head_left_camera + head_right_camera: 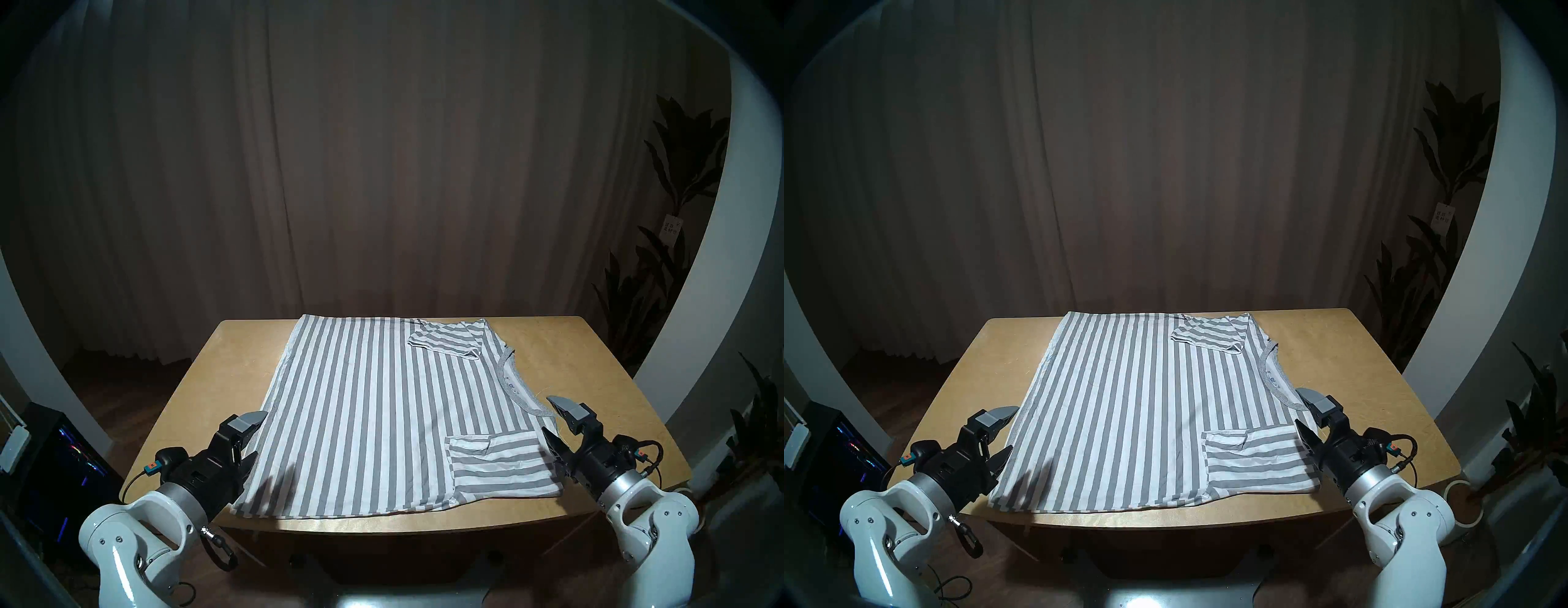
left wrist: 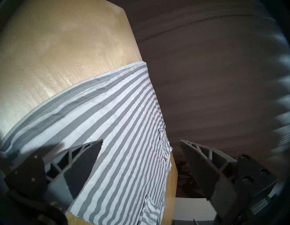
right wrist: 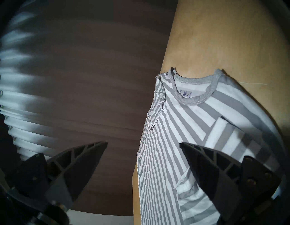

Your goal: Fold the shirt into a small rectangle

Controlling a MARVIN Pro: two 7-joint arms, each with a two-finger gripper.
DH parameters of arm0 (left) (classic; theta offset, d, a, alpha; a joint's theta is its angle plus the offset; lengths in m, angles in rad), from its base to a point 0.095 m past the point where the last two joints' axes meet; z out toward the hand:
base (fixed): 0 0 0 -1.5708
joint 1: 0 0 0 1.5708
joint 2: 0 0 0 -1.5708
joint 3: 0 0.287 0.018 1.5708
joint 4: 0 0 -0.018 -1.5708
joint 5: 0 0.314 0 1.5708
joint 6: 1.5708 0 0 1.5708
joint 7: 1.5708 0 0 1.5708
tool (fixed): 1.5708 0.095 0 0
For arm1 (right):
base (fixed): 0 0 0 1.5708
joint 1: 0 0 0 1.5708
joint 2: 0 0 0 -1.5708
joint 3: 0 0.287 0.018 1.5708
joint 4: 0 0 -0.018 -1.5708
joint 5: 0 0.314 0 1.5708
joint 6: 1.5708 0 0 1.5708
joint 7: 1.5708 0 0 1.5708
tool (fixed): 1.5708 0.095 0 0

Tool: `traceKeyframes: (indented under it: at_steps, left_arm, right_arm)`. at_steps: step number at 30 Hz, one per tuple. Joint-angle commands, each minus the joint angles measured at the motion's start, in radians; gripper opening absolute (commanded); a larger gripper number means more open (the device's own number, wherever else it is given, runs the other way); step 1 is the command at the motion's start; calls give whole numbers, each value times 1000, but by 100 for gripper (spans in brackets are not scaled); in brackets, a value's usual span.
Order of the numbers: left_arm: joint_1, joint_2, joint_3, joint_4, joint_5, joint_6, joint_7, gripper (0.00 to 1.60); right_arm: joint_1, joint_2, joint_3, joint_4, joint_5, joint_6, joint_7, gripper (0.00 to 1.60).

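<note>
- the soft grey-and-white striped cotton shirt (image 1: pixel 373 416) lay limp and light on the tan wooden bench (image 1: pixel 594 373); its hem corners looked best for pinching.
- left tool (image 1: pixel 254 435) and right tool (image 1: pixel 551 418) flanked the shirt, both released and empty.

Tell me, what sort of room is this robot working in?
Probably a home-like room or a staged demo corner rather than a factory: a plain light wooden table carrying a grey-and-white striped t-shirt, long brown curtains covering the back wall, and leafy potted plants on the right.

Home-like indoor room: full-height brown curtain (image 1: pixel 382 148), wooden counter (image 1: pixel 594 382), leafy potted plants (image 1: pixel 679 170), wood floor (image 1: pixel 119 390), white walls.
</note>
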Motion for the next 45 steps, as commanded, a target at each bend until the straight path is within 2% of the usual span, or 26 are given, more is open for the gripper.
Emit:
traceKeyframes:
  at_steps: [1, 6, 7, 14, 18, 20, 23, 34, 37, 40, 45]
  left_arm:
    - [0, -12, -22, -36, -99, 61, 122, 160]
    - [-3, -17, -29, -28, -177, 61, 230, 160]
    - [2, -21, -28, -22, -187, 61, 252, 160]
    - [12, -28, -37, -25, -311, 61, 404, 160]
    - [22, -5, -39, -17, -398, 61, 477, 160]
    - [38, 30, -33, -7, -418, 61, 471, 160]
    - [71, 59, -28, 18, -405, 61, 389, 160]
    - [99, 29, -66, 73, -335, 61, 223, 160]
    - [117, 15, -69, 71, -305, 61, 174, 160]
    - [139, 14, -66, 64, -284, 61, 130, 160]
    - [150, 5, -59, 67, -263, 61, 112, 160]
  right_arm:
    - [-32, 34, 77, 12, 106, 92, -11, 160]
    - [-39, 75, 84, 28, 156, 165, -21, 160]
    - [-42, 84, 87, 30, 152, 165, 6, 160]
    - [-60, 114, 106, 56, 219, 165, 13, 160]
    - [-60, 119, 109, 82, 250, 165, 11, 160]
    - [-47, 123, 108, 99, 260, 165, 16, 160]
    - [-19, 131, 93, 127, 260, 165, 25, 160]
    - [25, 140, 40, 139, 240, 161, -18, 160]
    - [9, 142, 44, 130, 250, 165, -45, 160]
    - [-16, 146, 67, 123, 294, 165, -55, 160]
    - [-74, 146, 103, 90, 364, 165, -93, 160]
